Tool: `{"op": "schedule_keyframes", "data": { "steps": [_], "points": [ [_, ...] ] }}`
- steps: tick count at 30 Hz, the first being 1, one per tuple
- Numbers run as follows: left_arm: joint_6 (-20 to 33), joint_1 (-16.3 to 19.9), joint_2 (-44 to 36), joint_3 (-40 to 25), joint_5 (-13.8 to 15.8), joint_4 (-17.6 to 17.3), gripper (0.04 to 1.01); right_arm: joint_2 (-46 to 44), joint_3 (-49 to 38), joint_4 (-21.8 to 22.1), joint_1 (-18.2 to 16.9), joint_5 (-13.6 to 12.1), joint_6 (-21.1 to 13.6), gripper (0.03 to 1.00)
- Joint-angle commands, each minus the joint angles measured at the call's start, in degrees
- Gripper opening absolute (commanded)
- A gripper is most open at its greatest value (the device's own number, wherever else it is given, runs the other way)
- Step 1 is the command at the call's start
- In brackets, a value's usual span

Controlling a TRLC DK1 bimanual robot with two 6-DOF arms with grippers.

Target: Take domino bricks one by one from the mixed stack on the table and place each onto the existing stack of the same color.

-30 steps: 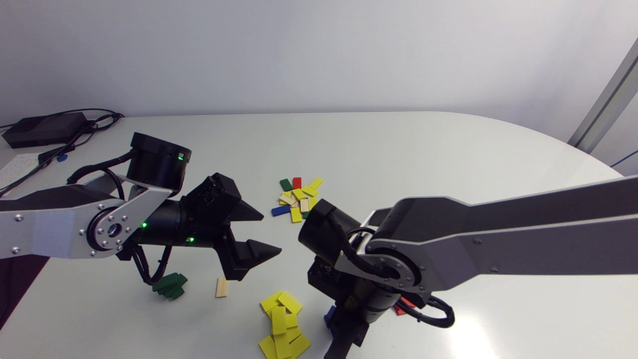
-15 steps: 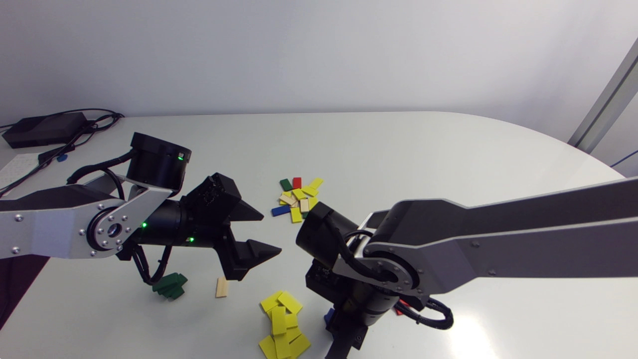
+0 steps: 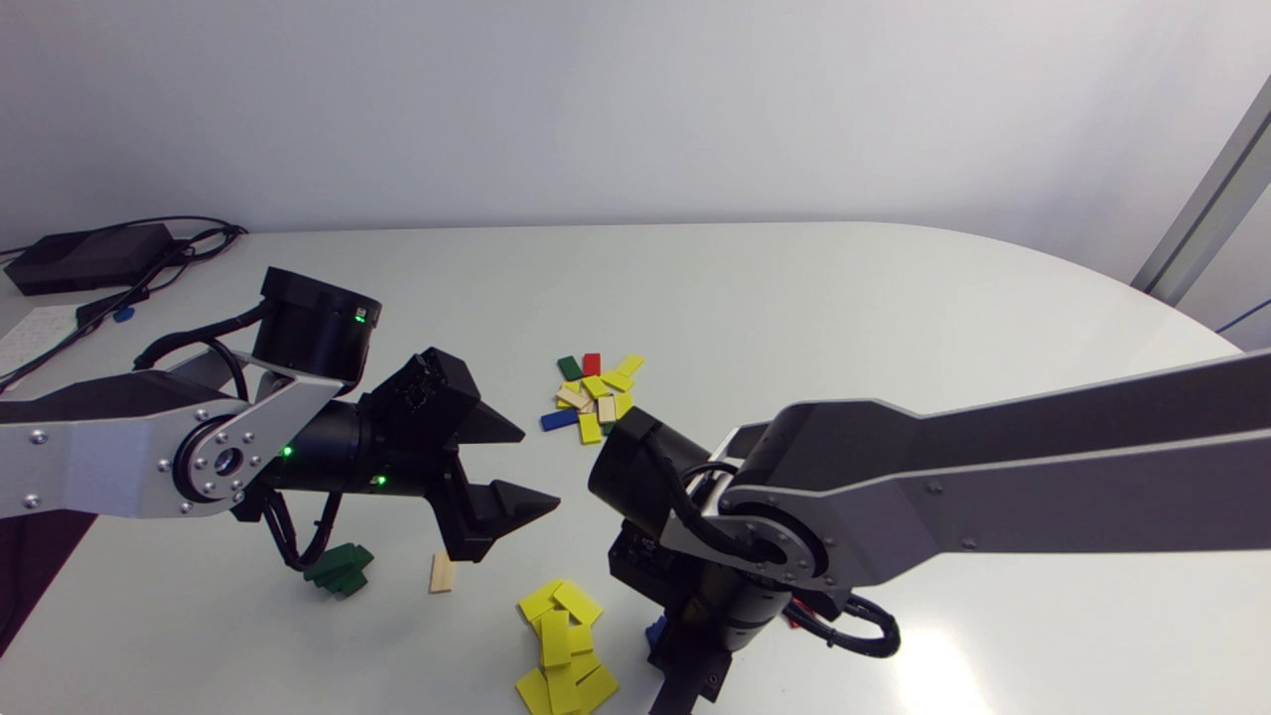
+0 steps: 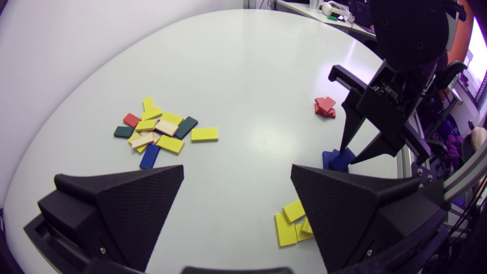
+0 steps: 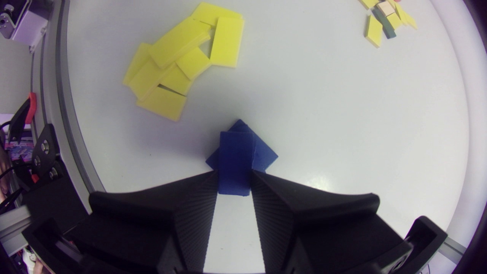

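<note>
**Between the fingers of the right end effector [image 5: 234,174], a blue domino brick [image 5: 235,152] above the blue stack [image 5: 266,154]**

Between our right end effector's two wedge fingers sits the blue domino brick, pinched from both sides, so this end effector is clamped on it. Directly under the brick, and poking out on either side of it, lies the blue stack on the tabletop [image 5: 323,114]. We cannot tell whether the held brick already touches the stack or hangs just over it. Ahead of this end effector and off to one side lies the yellow stack [image 5: 182,57], a loose fan of overlapping bricks, close to the blue stack but apart from it. Well ahead, toward the far side, is the mixed pile [image 5: 386,17].

Our left end effector [image 4: 236,171] is raised above the tabletop with its fingers spread wide apart and nothing between them. Ahead of it and beside one finger, the mixed pile shows yellow, pale wooden, dark green, red and blue bricks, some lapping over each other. Beyond its other finger, past the blue stack, sits the small red stack [image 4: 325,107]. From the head view, a green stack [image 3: 340,568] lies beneath the left arm, and a single pale wooden brick [image 3: 441,573] lies flat just beside it, below the left end effector.
</note>
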Motion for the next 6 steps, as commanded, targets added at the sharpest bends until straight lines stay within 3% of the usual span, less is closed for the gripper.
{"op": "schedule_keyframes", "data": {
  "steps": [1,3,6],
  "points": [
    [-0.1,0.3,-1.2,-1.8,0.3,-0.2,1.005,1.1,-0.9,0.0,0.2,0.0,-0.4,0.341],
    [-0.1,0.3,-1.2,-1.9,0.3,-0.2,1.005,1.0,-0.9,0.0,0.2,0.0,-0.4,0.431],
    [-0.1,0.4,-1.3,-1.9,0.3,-0.3,1.005,0.8,-1.1,0.0,0.2,0.0,-0.4,0.443]
  ]
}}
